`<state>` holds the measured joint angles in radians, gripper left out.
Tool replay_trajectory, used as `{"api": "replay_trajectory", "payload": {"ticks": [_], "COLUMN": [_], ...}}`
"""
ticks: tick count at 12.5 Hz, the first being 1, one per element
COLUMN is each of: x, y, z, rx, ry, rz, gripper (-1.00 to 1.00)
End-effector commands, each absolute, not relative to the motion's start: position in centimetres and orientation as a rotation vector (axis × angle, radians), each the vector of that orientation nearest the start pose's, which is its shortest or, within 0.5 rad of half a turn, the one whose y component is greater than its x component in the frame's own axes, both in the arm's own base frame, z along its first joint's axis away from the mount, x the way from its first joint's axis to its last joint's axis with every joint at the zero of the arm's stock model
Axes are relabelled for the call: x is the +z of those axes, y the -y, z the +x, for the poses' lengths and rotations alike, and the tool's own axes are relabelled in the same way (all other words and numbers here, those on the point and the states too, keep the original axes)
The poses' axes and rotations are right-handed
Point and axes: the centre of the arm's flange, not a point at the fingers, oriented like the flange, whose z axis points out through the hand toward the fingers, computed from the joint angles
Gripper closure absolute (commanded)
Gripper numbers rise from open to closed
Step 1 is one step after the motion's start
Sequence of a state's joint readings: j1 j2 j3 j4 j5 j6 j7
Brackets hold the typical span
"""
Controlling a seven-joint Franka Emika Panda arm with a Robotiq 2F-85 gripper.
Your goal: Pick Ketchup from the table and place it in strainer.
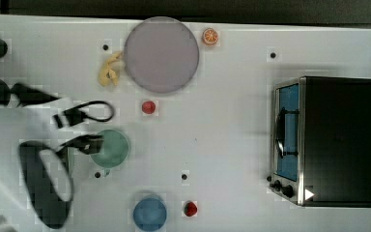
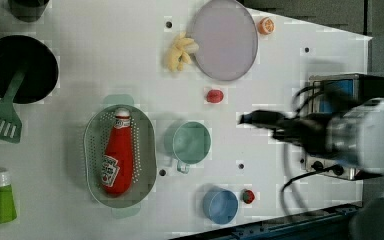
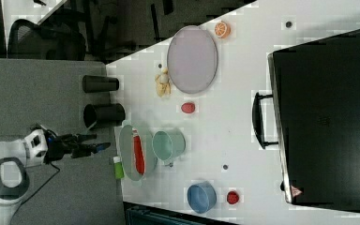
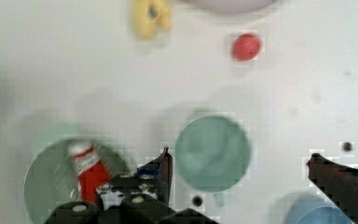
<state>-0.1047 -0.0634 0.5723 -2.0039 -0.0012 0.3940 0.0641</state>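
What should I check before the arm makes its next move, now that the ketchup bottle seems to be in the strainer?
1. Ketchup bottle inside the strainer: ok, it lies on its side within the rim.
2. Strainer flat on the table, not tipped: ok.
3. End effector open: ok, its fingers stand wide apart.
4. Nothing held between the fingers: ok, the wrist view shows just the green cup far below the gap.
5. End effector clear of bottle and strainer: ok, it touches neither.
6. Bottle cap leaning on the strainer wall: cannot tell.
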Motion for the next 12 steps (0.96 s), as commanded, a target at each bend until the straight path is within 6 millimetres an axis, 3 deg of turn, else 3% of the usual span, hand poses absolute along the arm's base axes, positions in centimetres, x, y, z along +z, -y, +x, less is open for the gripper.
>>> {"api": "replay_trajectory", "payload": {"ticks": [1, 4, 7, 9, 12], "x": [51.3, 54.1, 54.8, 55.9, 56.9], "y": [-12.1, -3.9, 1.5, 2.9, 2.2], "z": [51.9, 52.1, 51.0, 51.2, 51.5], "rx": [-0.073, -0.139, -0.060, -0.076, -0.063], "ry": [-1.019, -1.235, -1.382, -1.414, -1.394], "rz": [-2.959, -2.849, -2.798, -2.772, -2.786], "gripper": [-1.00, -1.00, -1.00, -1.00, -1.00]}}
